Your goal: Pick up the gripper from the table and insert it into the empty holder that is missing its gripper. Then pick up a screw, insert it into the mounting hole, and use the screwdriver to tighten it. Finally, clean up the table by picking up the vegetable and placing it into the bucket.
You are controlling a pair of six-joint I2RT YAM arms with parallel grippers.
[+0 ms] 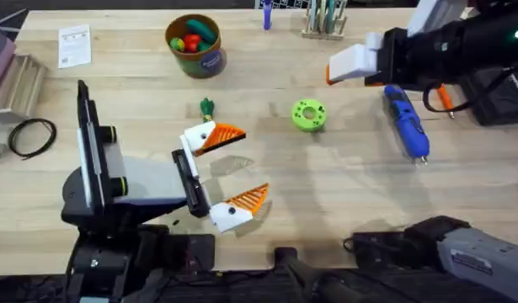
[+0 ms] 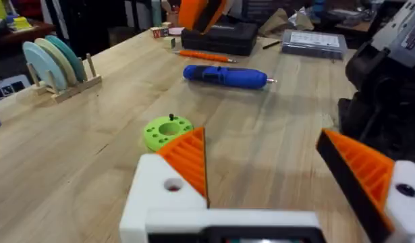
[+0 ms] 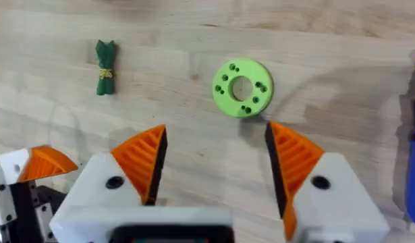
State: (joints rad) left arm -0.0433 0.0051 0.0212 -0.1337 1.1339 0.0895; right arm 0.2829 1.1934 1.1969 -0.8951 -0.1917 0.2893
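Observation:
My left gripper (image 1: 233, 168) lies low over the table's middle, open. Each of its white holders (image 2: 160, 196) carries an orange ribbed wedge (image 2: 187, 158), and a round mounting hole (image 2: 172, 185) shows on one holder. My right gripper (image 3: 214, 169) hovers open and empty above the green disc (image 3: 242, 88), from which a small dark screw (image 2: 171, 118) stands up. The blue screwdriver (image 1: 408, 122) lies on the table at the right. The dark-green vegetable (image 1: 207, 108) lies just beyond the left gripper. At the back stands the tan bucket (image 1: 210, 61), holding toy produce.
A thin orange pen-like tool (image 2: 207, 57) and a black case (image 2: 227, 37) lie beyond the screwdriver. A wooden rack of plates (image 2: 55, 64) stands at the back. A coiled black cable (image 1: 31, 136) and a paper card (image 1: 74, 45) sit at the left.

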